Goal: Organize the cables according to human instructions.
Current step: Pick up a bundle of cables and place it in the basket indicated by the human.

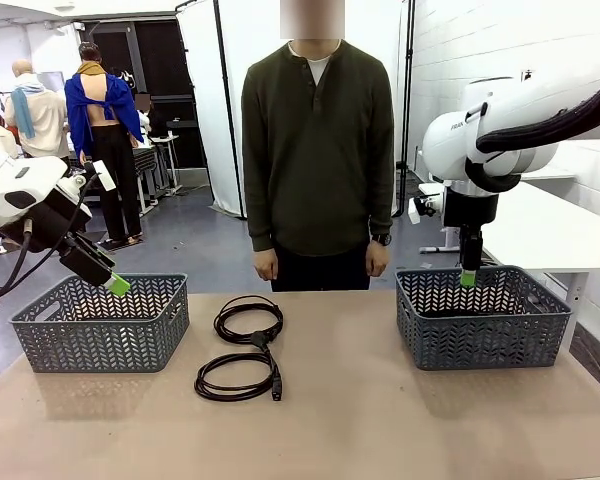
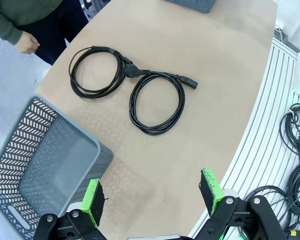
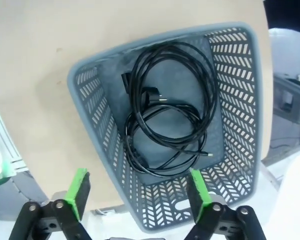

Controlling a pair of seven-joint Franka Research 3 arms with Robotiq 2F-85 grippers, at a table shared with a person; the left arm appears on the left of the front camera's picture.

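Two black coiled cables lie mid-table, the far one (image 1: pixel 220 325) touching the near one (image 1: pixel 273 380); the left wrist view shows them too, one (image 2: pixel 72 75) nearer the human and the other (image 2: pixel 181 100). Two more cables (image 3: pixel 210 95) (image 3: pixel 155 170) lie inside the right grey basket (image 1: pixel 480 340) (image 3: pixel 235 100). My right gripper (image 1: pixel 468 277) (image 3: pixel 138 192) hangs open and empty over that basket. My left gripper (image 1: pixel 117 285) (image 2: pixel 151 195) is open and empty above the left grey basket (image 1: pixel 100 335) (image 2: pixel 20 145). The human (image 1: pixel 318 150) stands at the far edge, arms down.
The left basket looks empty inside. Beyond the table's near edge in the left wrist view, dark cords (image 2: pixel 295 130) lie on a white ribbed panel (image 2: pixel 270 125). Bare tabletop (image 1: pixel 360 420) spreads between the baskets and in front of them.
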